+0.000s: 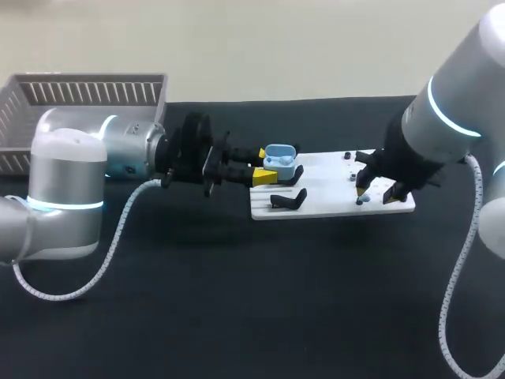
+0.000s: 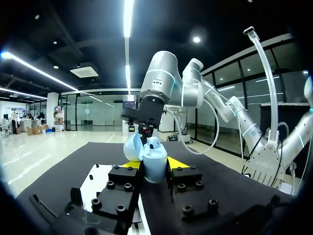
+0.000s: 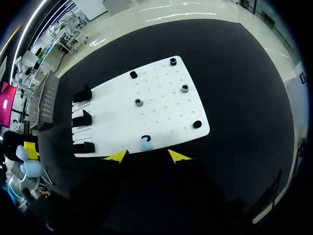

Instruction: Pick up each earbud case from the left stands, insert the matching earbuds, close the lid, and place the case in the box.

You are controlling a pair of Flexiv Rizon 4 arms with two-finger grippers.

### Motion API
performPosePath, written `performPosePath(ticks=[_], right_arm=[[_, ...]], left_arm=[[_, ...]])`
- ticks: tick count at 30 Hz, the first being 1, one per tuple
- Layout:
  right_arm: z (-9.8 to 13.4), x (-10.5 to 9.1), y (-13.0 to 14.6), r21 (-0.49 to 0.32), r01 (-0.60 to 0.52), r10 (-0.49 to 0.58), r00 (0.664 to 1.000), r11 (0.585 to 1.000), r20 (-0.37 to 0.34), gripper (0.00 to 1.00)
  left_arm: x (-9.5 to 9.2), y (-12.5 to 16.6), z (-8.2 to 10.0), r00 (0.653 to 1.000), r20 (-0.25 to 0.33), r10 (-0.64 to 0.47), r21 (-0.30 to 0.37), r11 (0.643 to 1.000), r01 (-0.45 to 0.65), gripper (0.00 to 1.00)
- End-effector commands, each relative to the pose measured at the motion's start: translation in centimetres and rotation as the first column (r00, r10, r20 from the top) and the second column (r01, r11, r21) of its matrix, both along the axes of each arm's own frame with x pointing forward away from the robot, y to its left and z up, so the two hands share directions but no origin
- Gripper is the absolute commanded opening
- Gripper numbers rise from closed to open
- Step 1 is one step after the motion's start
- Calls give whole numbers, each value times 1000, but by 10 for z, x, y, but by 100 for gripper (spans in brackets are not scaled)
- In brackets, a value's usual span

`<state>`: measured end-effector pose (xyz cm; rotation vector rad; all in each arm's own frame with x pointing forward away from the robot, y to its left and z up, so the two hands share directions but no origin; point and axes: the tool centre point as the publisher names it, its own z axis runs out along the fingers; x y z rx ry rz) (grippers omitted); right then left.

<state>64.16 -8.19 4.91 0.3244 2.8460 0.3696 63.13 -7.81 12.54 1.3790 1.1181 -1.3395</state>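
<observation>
At centre frame in the head view, the left gripper (image 1: 260,166) reaches in from the left. Its jaws are closed on a light blue earbud case (image 1: 281,160), held at the left end of a white board (image 1: 331,207) with the lid standing open. The left wrist view confirms both yellow tips pressing the case from either side.

At right of centre, the right gripper (image 1: 375,193) hovers low over the board's right end. Its jaws are parted and hold nothing, with a small blue earbud (image 1: 360,200) lying just below them.

By my judgement, the pick-up of this case is done. Grasping and inserting the earbud, closing the lid and boxing remain. The case already holds an earbud. The box (image 1: 87,91) sits at upper left, well apart. No other case shows on the black stands (image 1: 288,200).
</observation>
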Motion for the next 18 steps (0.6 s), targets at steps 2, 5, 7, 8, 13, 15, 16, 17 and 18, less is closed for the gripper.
performPosePath(ticks=[2,5,7,8,13,15,16,17,18], right_arm=[[-6,4,-2,18,-1,1,1000,1000,0,45],[-8,3,1,24,-10,10,1000,1000,-2,44],[-10,4,3,27,-16,16,1000,1000,-4,43],[-10,5,3,29,-17,17,1000,999,-5,42],[-12,8,5,46,-14,15,1000,999,-11,39],[-12,8,5,47,-15,16,1000,999,-11,38],[-12,8,5,47,-16,16,1000,999,-10,38],[-13,8,5,48,-16,16,1000,999,-12,39],[-13,9,5,49,-15,16,1000,999,-14,39]], left_arm=[[-1,0,-1,1000,3,2,-3,1000,-2,0],[-1,0,-1,1000,3,2,-3,1000,-2,0],[-1,0,-1,1000,3,2,-3,1000,-2,0],[-1,0,-1,1000,3,2,-3,1000,-2,0],[-1,0,-1,1000,3,2,-3,1000,-2,0],[-1,0,-1,1000,3,2,-3,1000,-2,0],[-1,0,-1,1000,3,2,-3,1000,-2,0],[-1,0,-1,1000,3,2,-3,1000,-2,0],[-1,0,-1,1000,3,2,-3,1000,-2,0]])
